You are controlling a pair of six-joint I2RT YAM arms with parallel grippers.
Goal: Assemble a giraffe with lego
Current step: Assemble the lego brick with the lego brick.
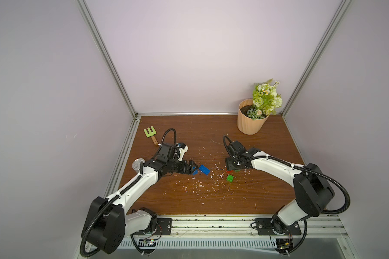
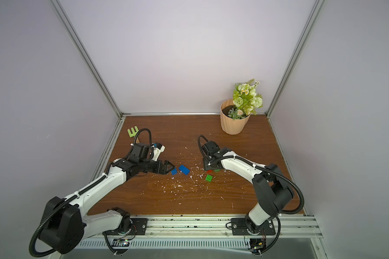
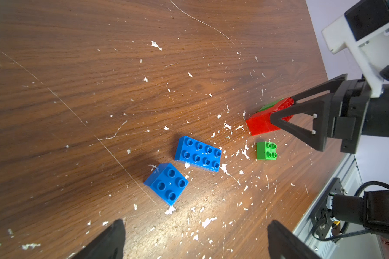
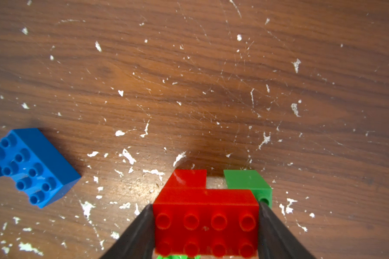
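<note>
Of the giraffe, a red oblong body (image 4: 206, 222) rests on a red leg (image 4: 189, 179) and a green leg (image 4: 247, 181). My right gripper (image 4: 206, 207) is shut on the body's two short ends; in the left wrist view its fingers (image 3: 301, 112) straddle that stack. Loose lego lie to the left of it: a blue oblong brick (image 1: 204, 169) (image 3: 198, 157) and a blue square brick (image 1: 195, 172) (image 3: 166, 183), with a green square brick (image 1: 229, 178) (image 3: 266, 150) just in front of it. My left gripper (image 1: 192, 168) (image 3: 195, 235) hangs open just short of the blue square brick, nothing between its fingers.
A peach flower pot (image 1: 249, 123) stands at the back right. A green toy rake (image 1: 149, 133) lies at the back left, and a round metal tin (image 1: 137, 166) sits by the left edge. White flecks litter the wooden table (image 1: 211, 201).
</note>
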